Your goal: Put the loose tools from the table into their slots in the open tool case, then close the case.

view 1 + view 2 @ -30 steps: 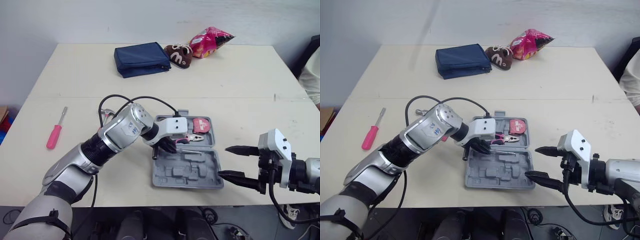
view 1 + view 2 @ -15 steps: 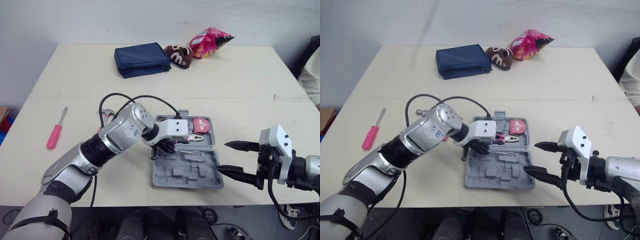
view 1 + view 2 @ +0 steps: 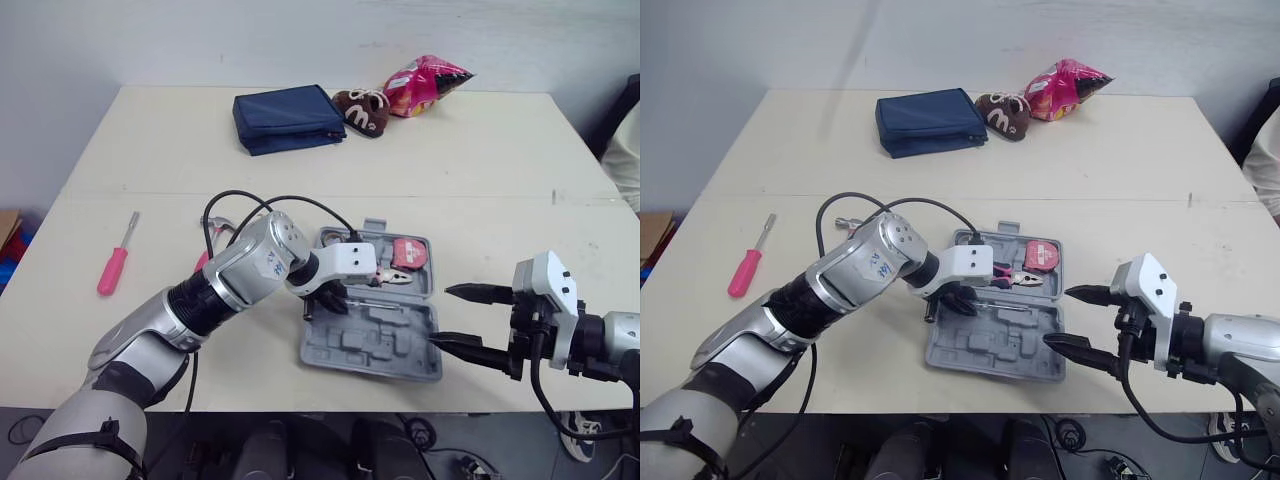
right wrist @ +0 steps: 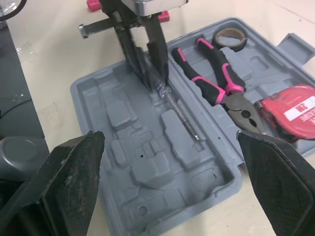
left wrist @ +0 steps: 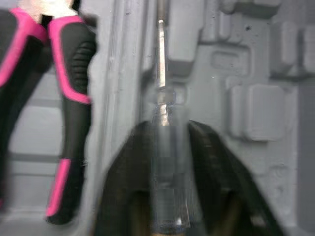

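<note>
Left gripper [image 3: 335, 297] is opening to release a clear-handled screwdriver [image 5: 163, 147] between both fingers, metal shaft pointing along a groove in the grey tool case [image 3: 372, 362]; whether the tip is touching the tray, cannot tell. The case is lying open near the front edge of the cream counter [image 3: 480, 180], with pink-and-black pliers [image 4: 216, 73], red tape measure [image 3: 408, 252] and black tape roll [image 4: 230, 38] sitting in its far half. Right gripper [image 3: 440, 315] is hovering just beside the case's right edge, fingers spread wide, holding nothing. Pink screwdriver [image 3: 112, 268] is lying loose well to the left. Blue pouch [image 3: 285, 117], brown plush [image 3: 360, 108] and pink snack bag [image 3: 428, 82] are sitting at the far edge by a white wall [image 3: 300, 40].
</note>
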Tool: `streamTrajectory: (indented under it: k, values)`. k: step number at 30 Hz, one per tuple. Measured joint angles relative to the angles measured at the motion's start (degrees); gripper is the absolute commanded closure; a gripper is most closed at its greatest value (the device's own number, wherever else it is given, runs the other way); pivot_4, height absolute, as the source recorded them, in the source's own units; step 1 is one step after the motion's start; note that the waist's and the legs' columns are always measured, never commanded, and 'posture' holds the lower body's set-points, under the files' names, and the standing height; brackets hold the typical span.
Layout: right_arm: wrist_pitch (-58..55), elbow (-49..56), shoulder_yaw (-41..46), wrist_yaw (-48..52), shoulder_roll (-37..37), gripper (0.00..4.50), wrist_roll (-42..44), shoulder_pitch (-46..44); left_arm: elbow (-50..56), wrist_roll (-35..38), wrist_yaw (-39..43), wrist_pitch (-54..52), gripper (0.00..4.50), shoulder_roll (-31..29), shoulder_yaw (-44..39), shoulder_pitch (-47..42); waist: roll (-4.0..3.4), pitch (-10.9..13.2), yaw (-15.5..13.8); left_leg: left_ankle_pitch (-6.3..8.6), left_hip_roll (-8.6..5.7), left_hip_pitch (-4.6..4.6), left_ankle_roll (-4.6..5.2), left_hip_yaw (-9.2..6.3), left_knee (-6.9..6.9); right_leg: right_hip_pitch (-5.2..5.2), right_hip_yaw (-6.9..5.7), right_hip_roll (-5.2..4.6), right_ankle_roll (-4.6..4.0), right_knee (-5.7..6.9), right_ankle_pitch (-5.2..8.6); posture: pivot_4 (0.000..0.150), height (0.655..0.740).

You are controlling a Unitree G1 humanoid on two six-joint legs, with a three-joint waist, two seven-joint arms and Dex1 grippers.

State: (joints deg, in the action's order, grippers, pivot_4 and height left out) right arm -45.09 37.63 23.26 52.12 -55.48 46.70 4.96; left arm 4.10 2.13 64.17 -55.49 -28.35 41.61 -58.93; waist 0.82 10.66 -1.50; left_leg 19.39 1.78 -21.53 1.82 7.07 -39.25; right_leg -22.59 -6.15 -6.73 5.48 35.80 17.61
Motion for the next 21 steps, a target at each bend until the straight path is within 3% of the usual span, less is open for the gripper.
streamTrajectory:
  k: [2, 7, 11, 16, 21]
  values:
    - [0.0, 0.0, 0.0, 0.0, 0.0, 0.0, 0.0, 0.2, 0.8, 0.3, 0.9, 2.7, 1.12, -0.8, -0.9, -0.1, 0.0, 0.0, 0.0, 0.0, 0.01, 0.0, -0.01, 0.0, 0.0, 0.0, 0.0, 0.0, 0.0, 0.01, 0.0, 0.15, 0.74]
    - [0.1, 0.1, -0.4, -0.2, 0.1, 0.0, 0.0, 0.3, -1.9, 1.1, 0.8, 19.3, 1.12, -1.1, -7.3, 2.6, -0.01, 0.0, 0.1, 0.0, 0.01, 0.02, -0.01, 0.0, 0.0, 0.0, 0.0, -0.03, 0.0, 0.01, 0.0, 0.15, 0.74]
    - [0.2, 0.1, -0.7, -0.5, 1.0, 0.0, 0.0, -0.1, -10.8, 7.0, 1.6, 30.7, 2.15, 3.4, -16.7, 10.3, -0.02, 0.0, 0.1, -0.01, 0.02, 0.03, -0.01, 0.0, -0.04, 0.0, -0.04, -0.04, 0.0, 0.07, 0.0, 0.15, 0.74]
    - [0.2, -0.1, -3.1, -0.9, 2.2, 0.0, 0.0, -1.9, -20.4, 12.2, 5.8, 37.9, 4.48, 5.2, -23.4, 14.0, -0.01, 0.0, 0.1, -0.01, 0.0, -0.02, -0.01, -0.03, -0.09, -0.01, -0.11, -0.02, 0.0, 0.07, 0.0, 0.15, 0.74]
    - [0.2, -1.0, -4.0, -1.1, 2.2, 0.0, -0.1, -3.1, -20.9, 11.3, 7.9, 38.5, 4.48, 4.7, -23.3, 14.7, -0.01, 0.0, -0.1, 0.01, -0.05, -0.04, 0.02, -0.04, -0.09, 0.01, -0.12, -0.03, 0.02, 0.05, -0.01, 0.15, 0.74]
